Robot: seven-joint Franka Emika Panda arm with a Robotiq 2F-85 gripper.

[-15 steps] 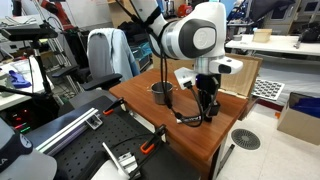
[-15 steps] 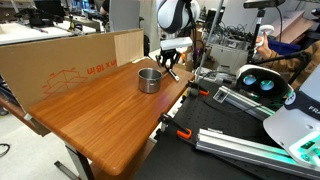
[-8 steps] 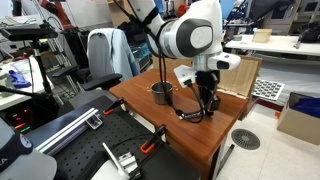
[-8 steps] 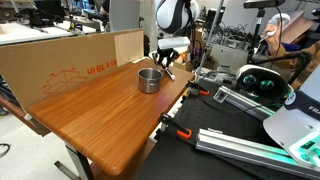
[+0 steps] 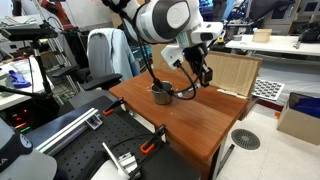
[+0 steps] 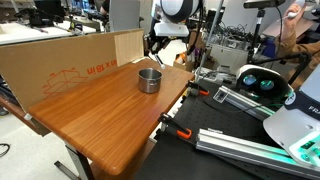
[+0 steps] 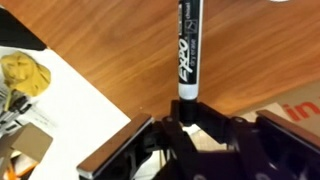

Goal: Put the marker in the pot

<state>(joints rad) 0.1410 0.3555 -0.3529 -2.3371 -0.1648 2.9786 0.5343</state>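
The marker, white with a black label printed "EXPO", stands out straight from my gripper in the wrist view, its lower end pinched between the jaws. The wooden table top lies under it. In both exterior views my gripper hangs raised above the table near its back edge. The silver pot stands on the table, below and to one side of the gripper, apart from it. The marker shows as a thin white stick in the second exterior view.
The wooden table has a cardboard wall along its back edge. A white sheet with a yellow object shows at the left of the wrist view. Black equipment and clamps crowd the space beside the table.
My gripper has risen from the table top with the marker and swung toward the cardboard and the pot's side. The pot has not moved.
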